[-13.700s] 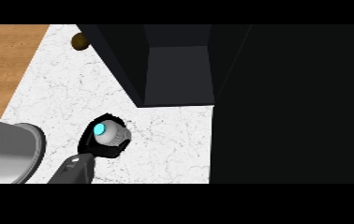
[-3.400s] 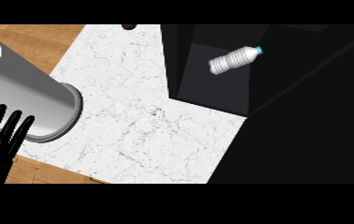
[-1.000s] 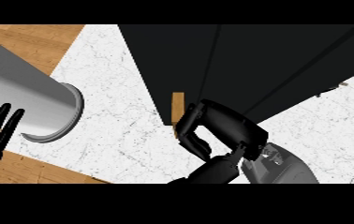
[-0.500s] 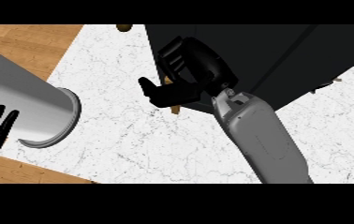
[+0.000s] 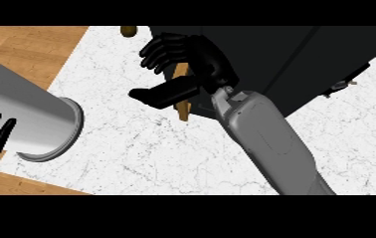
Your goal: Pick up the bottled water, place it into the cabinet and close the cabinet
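The black cabinet [image 5: 294, 58] fills the upper right of the head view. Its door handle shows as a thin tan bar [image 5: 183, 110] at the cabinet's left front. My right hand [image 5: 192, 61] lies against that handle, fingers [image 5: 156, 54] spread past it to the left and the thumb [image 5: 163, 93] stretched across it; the hand holds nothing. The grey right forearm [image 5: 268, 142] runs down to the lower right. The bottled water is not in view. Only the fingertips [image 5: 6, 130] of my left hand show at the left edge, in front of a grey cylinder.
White marbled counter [image 5: 140, 152] spreads below and left of the cabinet. Wooden surface [image 5: 33, 50] borders it at the upper left and lower left. A small brown knob [image 5: 129, 31] sits at the counter's top edge. A metal fitting [image 5: 340, 84] shows on the cabinet's right side.
The right hand has risen and moved left along the door's handle. The bottle, seen inside the open cabinet earlier, is hidden now. The left arm has stayed put.
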Tool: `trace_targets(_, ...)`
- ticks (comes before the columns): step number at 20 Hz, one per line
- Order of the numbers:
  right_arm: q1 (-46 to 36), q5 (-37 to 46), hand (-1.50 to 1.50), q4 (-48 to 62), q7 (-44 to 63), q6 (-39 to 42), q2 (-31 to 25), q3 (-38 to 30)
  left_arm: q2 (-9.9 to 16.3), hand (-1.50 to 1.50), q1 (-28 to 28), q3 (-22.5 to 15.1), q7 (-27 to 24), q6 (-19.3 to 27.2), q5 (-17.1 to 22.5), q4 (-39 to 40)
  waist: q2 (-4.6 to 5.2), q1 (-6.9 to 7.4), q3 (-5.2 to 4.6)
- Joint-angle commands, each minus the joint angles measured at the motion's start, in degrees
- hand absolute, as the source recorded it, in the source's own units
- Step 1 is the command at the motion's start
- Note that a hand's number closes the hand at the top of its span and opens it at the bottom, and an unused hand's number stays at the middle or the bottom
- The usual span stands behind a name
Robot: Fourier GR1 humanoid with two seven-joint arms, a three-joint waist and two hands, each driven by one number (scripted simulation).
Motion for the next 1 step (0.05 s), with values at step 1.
trace_targets(1, -7.6, -0.1, -1.5, 10.4, -4.7, -5.7, 0.0, -7.3, 0.1, -1.5, -0.2, 1.1, -0.6, -0.1, -0.2, 0.4, 1.83, -0.03, -0.12)
